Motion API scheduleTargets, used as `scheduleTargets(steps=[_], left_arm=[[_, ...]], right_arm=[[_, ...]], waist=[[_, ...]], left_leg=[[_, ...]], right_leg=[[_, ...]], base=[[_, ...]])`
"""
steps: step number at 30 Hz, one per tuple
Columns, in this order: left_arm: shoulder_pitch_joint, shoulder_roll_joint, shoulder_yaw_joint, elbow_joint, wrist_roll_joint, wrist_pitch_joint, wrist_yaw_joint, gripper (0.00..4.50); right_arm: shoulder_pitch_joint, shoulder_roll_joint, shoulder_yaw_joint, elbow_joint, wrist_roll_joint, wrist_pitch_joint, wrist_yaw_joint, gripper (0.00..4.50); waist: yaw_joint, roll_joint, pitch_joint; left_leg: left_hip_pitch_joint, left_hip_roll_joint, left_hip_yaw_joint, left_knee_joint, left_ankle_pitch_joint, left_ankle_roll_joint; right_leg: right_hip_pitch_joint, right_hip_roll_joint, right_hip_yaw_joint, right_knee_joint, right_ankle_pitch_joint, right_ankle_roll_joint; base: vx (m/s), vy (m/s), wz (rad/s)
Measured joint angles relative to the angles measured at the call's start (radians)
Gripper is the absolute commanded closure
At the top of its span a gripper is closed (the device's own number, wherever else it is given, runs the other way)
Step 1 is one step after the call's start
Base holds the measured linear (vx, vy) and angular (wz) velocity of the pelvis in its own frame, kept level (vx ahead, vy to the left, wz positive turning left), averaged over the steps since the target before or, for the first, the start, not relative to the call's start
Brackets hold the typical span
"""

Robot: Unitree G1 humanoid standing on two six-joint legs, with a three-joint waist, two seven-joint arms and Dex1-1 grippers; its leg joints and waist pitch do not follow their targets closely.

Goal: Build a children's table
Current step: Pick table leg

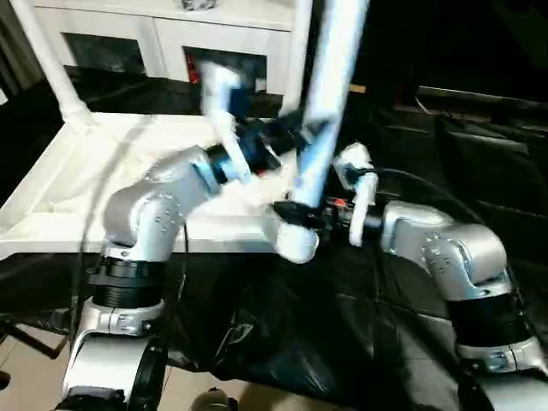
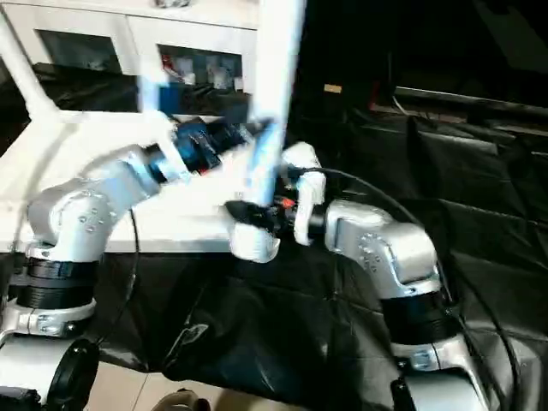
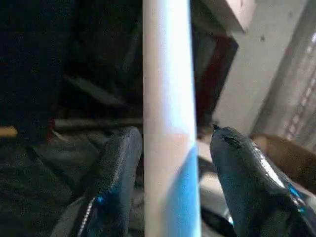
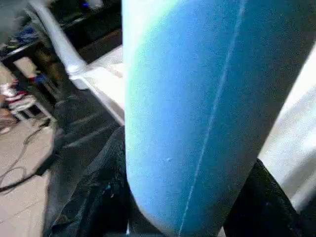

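Observation:
The children's table lies upside down: its white tabletop (image 1: 77, 180) rests on a black sheet, ribbed side up. One white leg (image 1: 336, 77) is held in the air, tilted, in front of the near right corner. My left gripper (image 1: 298, 137) reaches across the tabletop to this leg at mid height. In the left wrist view its fingers (image 3: 116, 173) stand on either side of the leg (image 3: 168, 98), with a gap on one side, so it is open. My right gripper (image 1: 315, 214) is shut on the same leg (image 4: 197, 98) low down.
Two more legs stand in the far corners, one at the left (image 1: 47, 60) and one at the right (image 1: 300, 43). A white cabinet (image 1: 163, 38) with glass doors is behind. Black sheeting (image 1: 342, 342) covers the support and hangs over its front; dark clutter (image 1: 479, 137) lies to the right.

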State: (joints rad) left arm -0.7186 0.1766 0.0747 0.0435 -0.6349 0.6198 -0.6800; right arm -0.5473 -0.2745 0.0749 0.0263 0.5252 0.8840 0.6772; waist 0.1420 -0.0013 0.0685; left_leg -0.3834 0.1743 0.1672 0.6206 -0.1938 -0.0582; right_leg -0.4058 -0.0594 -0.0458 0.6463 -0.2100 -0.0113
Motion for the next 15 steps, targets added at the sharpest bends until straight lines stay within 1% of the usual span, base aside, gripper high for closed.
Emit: scheduleTargets(steps=[2, 4, 6, 7, 8, 9, 10, 11, 12, 13, 14, 15], left_arm=[[0.000, -0.007, 0.012, -0.001, 0.000, -0.029, 0.010, 1.64], [0.001, 0.003, 0.015, -0.007, 0.007, -0.047, 0.010, 1.64], [0.006, 0.030, 0.010, -0.010, 0.023, -0.052, 0.005, 1.64], [0.016, 0.061, -0.005, -0.010, 0.043, -0.061, -0.011, 1.64], [0.026, 0.082, -0.017, -0.009, 0.062, -0.070, -0.022, 1.64], [0.051, 0.126, -0.051, -0.002, 0.111, -0.103, -0.051, 1.64], [0.067, 0.154, -0.076, 0.008, 0.143, -0.121, -0.071, 1.64], [0.084, 0.164, -0.089, 0.021, 0.169, -0.131, -0.083, 1.64], [0.094, 0.207, -0.139, 0.037, 0.219, -0.180, -0.119, 1.64], [0.109, 0.245, -0.181, 0.055, 0.256, -0.212, -0.156, 1.64], [0.134, 0.293, -0.231, 0.091, 0.304, -0.263, -0.216, 1.64], [0.153, 0.313, -0.258, 0.123, 0.332, -0.290, -0.253, 1.64]], right_arm=[[0.000, 0.013, -0.014, 0.000, -0.002, -0.009, -0.015, 2.62], [0.006, 0.028, -0.030, -0.003, -0.006, -0.047, -0.026, 2.62], [0.014, 0.034, -0.037, -0.003, -0.019, -0.091, -0.043, 2.62], [0.022, 0.039, -0.038, -0.002, -0.034, -0.134, -0.061, 2.62], [0.026, 0.039, -0.039, -0.002, -0.046, -0.156, -0.068, 2.62], [0.034, 0.035, -0.040, 0.000, -0.072, -0.194, -0.086, 2.62], [0.038, 0.031, -0.040, 0.003, -0.088, -0.213, -0.095, 2.62], [0.039, 0.026, -0.042, 0.012, -0.099, -0.224, -0.104, 2.62], [0.040, 0.028, -0.039, 0.022, -0.117, -0.246, -0.114, 2.62], [0.043, 0.026, -0.037, 0.026, -0.131, -0.265, -0.125, 2.62], [0.049, 0.027, -0.039, 0.036, -0.149, -0.297, -0.145, 2.62], [0.057, 0.026, -0.050, 0.042, -0.157, -0.312, -0.156, 2.62]], waist=[[0.000, -0.001, 0.000], [0.000, -0.002, 0.000], [0.000, -0.002, 0.000], [0.000, -0.003, 0.000], [-0.001, -0.003, 0.000], [-0.002, -0.003, 0.000], [-0.002, -0.004, 0.000], [-0.002, -0.005, 0.001], [0.000, -0.008, 0.001], [-0.001, -0.009, 0.000], [-0.001, -0.011, 0.000], [-0.001, -0.013, 0.000]], left_leg=[[0.000, 0.000, 0.000, 0.000, 0.000, 0.000], [0.000, 0.001, 0.000, 0.000, 0.001, 0.000], [0.001, 0.001, 0.000, 0.000, 0.001, -0.001], [0.001, 0.001, 0.000, 0.000, 0.002, -0.002], [0.001, 0.001, 0.000, 0.000, 0.002, -0.002], [0.001, 0.001, 0.000, 0.000, 0.002, -0.003], [0.001, 0.001, 0.000, 0.000, 0.002, -0.003], [0.001, 0.001, 0.000, 0.000, 0.003, -0.003], [0.001, 0.001, 0.000, 0.000, 0.003, -0.003], [0.001, 0.001, 0.000, 0.000, 0.003, -0.003], [0.001, 0.001, 0.001, -0.001, 0.003, -0.003], [0.001, 0.001, 0.001, -0.001, 0.003, -0.003]], right_leg=[[0.000, 0.000, 0.000, 0.000, 0.001, 0.000], [0.000, 0.000, 0.000, 0.000, 0.002, 0.000], [0.000, 0.000, 0.000, 0.000, 0.003, 0.000], [0.000, 0.000, 0.000, 0.000, 0.004, 0.000], [0.000, 0.000, 0.000, 0.000, 0.004, 0.001], [0.000, 0.000, 0.000, 0.000, 0.005, 0.001], [0.000, 0.000, 0.000, 0.000, 0.005, 0.001], [0.000, 0.000, 0.000, 0.000, 0.005, 0.001], [0.000, 0.000, 0.000, 0.000, 0.005, 0.001], [0.000, 0.000, 0.000, 0.000, 0.005, 0.002], [0.000, 0.000, 0.000, 0.000, 0.005, 0.002], [0.000, 0.000, 0.000, 0.000, 0.005, 0.002]], base=[[0.000, 0.000, 0.00], [0.000, 0.000, 0.00], [0.000, 0.000, 0.00], [0.000, 0.000, 0.00], [0.000, 0.000, 0.00], [0.000, 0.000, 0.00], [0.000, 0.000, 0.00], [0.000, 0.000, 0.00], [0.000, 0.000, 0.00], [0.000, 0.000, 0.00], [0.000, 0.000, 0.00], [0.000, 0.000, 0.00]])
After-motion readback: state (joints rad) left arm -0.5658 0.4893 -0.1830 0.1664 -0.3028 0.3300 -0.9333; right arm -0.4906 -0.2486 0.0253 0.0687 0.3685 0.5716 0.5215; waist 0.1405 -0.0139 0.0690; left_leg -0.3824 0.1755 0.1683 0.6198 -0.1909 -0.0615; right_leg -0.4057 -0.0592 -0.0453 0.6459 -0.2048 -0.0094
